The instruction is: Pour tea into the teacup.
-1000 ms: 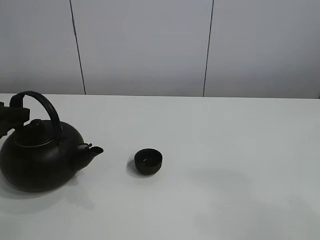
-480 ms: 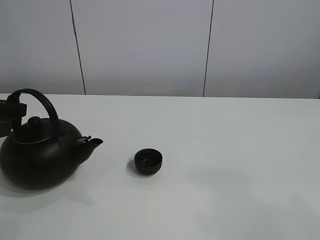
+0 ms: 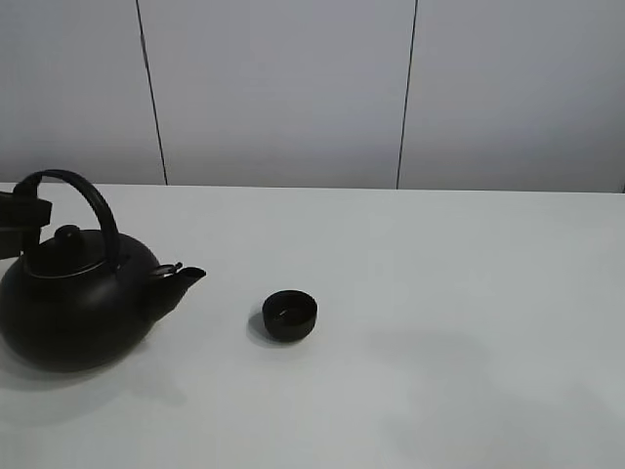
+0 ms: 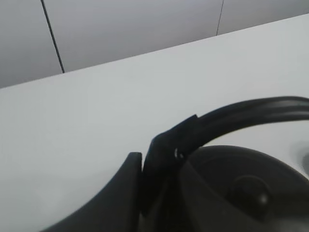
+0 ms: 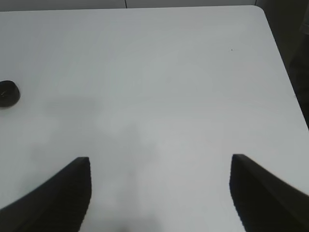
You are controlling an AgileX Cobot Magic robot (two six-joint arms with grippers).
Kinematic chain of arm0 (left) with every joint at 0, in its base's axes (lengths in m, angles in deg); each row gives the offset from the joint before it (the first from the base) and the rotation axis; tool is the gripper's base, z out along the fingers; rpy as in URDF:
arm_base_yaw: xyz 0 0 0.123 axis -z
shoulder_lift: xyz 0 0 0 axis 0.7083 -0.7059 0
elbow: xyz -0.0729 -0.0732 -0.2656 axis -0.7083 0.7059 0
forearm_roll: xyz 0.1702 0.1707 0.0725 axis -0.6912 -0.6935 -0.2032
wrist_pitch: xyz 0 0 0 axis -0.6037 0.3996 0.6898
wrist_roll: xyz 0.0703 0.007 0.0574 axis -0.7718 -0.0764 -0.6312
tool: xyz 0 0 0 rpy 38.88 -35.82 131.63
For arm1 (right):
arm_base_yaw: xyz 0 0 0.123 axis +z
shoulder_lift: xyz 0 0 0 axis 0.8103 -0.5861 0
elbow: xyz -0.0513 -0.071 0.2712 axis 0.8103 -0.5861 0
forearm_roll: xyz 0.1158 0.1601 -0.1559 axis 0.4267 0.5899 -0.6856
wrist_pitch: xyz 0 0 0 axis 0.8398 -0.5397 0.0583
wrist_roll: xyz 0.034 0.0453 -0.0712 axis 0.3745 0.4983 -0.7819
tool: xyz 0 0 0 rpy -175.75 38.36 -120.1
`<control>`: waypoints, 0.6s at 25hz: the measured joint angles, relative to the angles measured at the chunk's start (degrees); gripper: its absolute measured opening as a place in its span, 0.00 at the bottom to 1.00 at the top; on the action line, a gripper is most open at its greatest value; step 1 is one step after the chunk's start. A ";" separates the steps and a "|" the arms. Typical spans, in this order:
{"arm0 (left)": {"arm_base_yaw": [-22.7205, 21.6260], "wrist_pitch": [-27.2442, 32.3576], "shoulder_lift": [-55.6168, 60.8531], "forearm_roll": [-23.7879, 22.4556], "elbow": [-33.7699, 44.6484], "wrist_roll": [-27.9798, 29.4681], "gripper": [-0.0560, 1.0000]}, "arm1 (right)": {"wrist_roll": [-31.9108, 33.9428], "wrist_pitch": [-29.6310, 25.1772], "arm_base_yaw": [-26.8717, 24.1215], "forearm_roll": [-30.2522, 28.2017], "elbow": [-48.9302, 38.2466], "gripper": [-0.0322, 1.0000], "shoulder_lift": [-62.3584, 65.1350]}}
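Observation:
The small black teacup [image 3: 290,316] stands on the white table; it also shows far off in the right wrist view [image 5: 8,93]. The big black kettle [image 3: 73,313] is at the left, roughly upright, its spout [image 3: 187,276] pointing at the cup and well short of it. My left gripper [image 3: 18,220] is at the view's left edge, shut on the kettle's arched handle [image 4: 251,113], as the left wrist view [image 4: 147,159] shows. No tea stream is visible. My right gripper [image 5: 159,193] is open and empty over bare table, out of the exterior high view.
The white table [image 3: 459,293] runs to a grey panelled wall [image 3: 283,88] behind. Its right edge and rounded far corner [image 5: 263,12] show in the right wrist view.
The kettle's spout has risen a little and the kettle has levelled and shifted slightly. The teacup has not moved.

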 joint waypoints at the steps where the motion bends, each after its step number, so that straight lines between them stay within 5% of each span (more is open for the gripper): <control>1: 0.61 0.88 1.14 0.19 0.00 0.15 0.17 | 0.00 0.00 0.00 0.00 0.00 0.56 0.00; 8: 6.31 5.20 9.23 4.91 0.07 2.81 0.17 | 0.00 0.00 0.00 0.00 0.00 0.56 0.00; 15: 14.96 13.81 10.46 14.50 -1.91 1.43 0.17 | 0.00 0.01 0.00 0.00 0.00 0.56 0.00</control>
